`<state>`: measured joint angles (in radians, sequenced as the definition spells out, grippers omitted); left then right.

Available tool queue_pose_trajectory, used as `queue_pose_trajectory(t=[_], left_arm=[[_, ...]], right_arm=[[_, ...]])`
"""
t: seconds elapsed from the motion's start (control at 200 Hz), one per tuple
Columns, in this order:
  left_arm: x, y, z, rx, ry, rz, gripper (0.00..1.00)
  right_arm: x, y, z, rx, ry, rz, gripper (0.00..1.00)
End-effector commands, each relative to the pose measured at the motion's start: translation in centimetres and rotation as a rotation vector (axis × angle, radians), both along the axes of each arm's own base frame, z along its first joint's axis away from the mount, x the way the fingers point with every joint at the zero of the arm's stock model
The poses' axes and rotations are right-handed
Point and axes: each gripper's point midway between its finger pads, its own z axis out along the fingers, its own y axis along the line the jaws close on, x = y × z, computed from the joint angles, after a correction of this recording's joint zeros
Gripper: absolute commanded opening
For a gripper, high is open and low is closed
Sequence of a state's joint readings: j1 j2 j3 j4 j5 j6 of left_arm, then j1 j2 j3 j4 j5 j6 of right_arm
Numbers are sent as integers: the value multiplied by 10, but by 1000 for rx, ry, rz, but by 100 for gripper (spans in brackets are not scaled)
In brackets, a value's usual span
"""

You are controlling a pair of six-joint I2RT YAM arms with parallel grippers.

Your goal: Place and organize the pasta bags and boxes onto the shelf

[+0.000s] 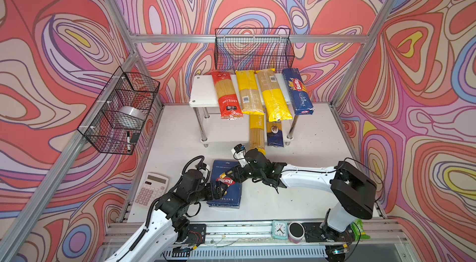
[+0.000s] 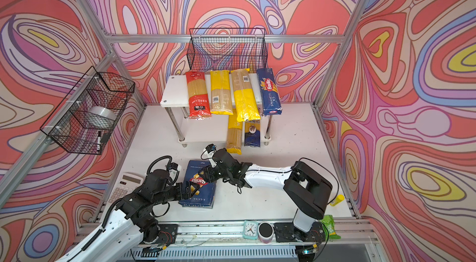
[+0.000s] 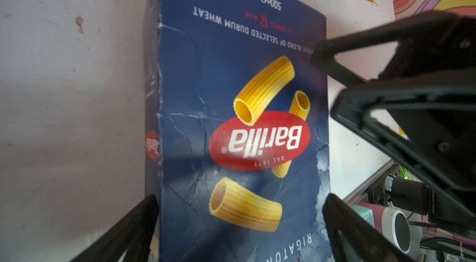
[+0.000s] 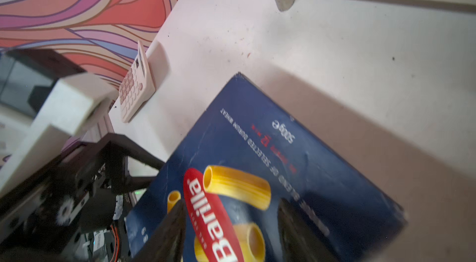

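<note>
While the rigatoni box (image 1: 224, 168) lies flat on the counter (image 1: 296, 183), short of the shelf (image 1: 203, 90), the left end effector (image 3: 239, 198) straddles it, clamped or not I cannot tell; the right end effector (image 4: 231, 209) hangs spread over its face; lifted by one end, it may swing loose.

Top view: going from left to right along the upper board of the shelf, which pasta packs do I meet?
red bag → yellow bag with clear front half → yellow bag with solid yellow front half → dark blue Spaghetti box
</note>
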<state>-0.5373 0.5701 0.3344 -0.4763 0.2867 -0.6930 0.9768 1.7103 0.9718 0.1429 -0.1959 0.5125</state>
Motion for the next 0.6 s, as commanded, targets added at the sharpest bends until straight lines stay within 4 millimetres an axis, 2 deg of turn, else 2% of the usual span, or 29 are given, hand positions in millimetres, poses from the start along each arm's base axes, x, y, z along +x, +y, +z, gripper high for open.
queue_pose_trajectory(t=[0.0, 0.025, 0.04, 0.1, 0.155, 0.18, 0.19, 0.22, 0.285, 0.481, 0.531, 0.596], left_arm=[[0, -10, 15, -25, -25, -19, 100], [0, -11, 17, -27, -35, -22, 100], [0, -13, 18, -29, -39, -25, 100], [0, -14, 19, -17, -50, -28, 100], [0, -7, 17, 27, -48, -9, 100], [0, -4, 15, 44, -46, -2, 100], [1, -3, 14, 50, -45, 2, 100], [0, 0, 12, 61, -44, 9, 100], [0, 2, 6, 70, -38, 14, 100], [-6, 1, -3, 84, -4, -6, 100], [-8, 0, -5, 72, 1, -14, 100], [-10, -5, -7, 53, -2, -29, 100]], right_arm=[[2, 19, 4, 11, -20, 52, 58], [4, 22, 10, 21, -29, 56, 58], [4, 24, 0, 4, -17, 59, 58], [11, 27, 2, -19, -29, 41, 58], [20, 18, 10, -50, -57, -15, 58], [23, 12, 6, -74, -64, -40, 58], [24, 10, 17, -63, -78, -50, 58], [24, 3, 25, -70, -95, -70, 58], [21, -14, 28, -117, -94, -100, 58], [-2, -72, -4, -265, -17, -180, 59], [-8, -82, -9, -259, -1, -194, 59], [-15, -84, -13, -222, 17, -186, 59]])
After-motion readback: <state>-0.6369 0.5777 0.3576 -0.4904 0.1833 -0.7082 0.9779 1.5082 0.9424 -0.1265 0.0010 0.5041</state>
